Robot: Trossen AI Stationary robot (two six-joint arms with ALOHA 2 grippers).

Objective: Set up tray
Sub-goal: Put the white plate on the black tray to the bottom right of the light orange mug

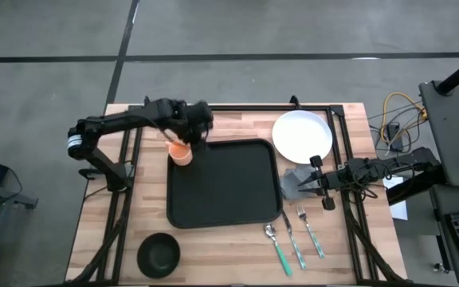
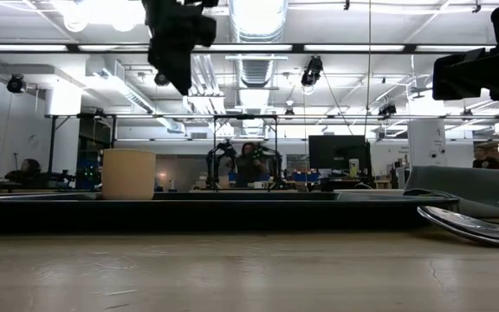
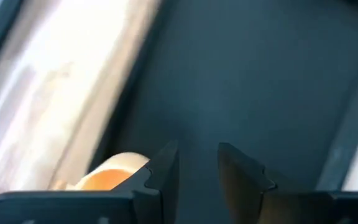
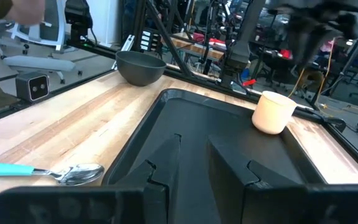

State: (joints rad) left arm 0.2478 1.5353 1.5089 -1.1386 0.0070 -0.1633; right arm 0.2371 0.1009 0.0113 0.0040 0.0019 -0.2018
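I read no writing anywhere: the tray [image 1: 225, 185] lies mid-table, the cup [image 1: 182, 152] standing in its corner under my left claw [image 1: 195, 126], fingers narrowly parted and empty, while my right claw [image 1: 319, 182] waits narrowly parted beside the tray

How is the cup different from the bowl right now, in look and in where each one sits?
The cup is pale orange, taller and narrower; the bowl is dark, wide and low. The cup stands upright inside the tray at its far left corner, below the left gripper; the bowl sits on the bare wooden table off the tray's near left corner. Both are open side up and held by neither gripper.
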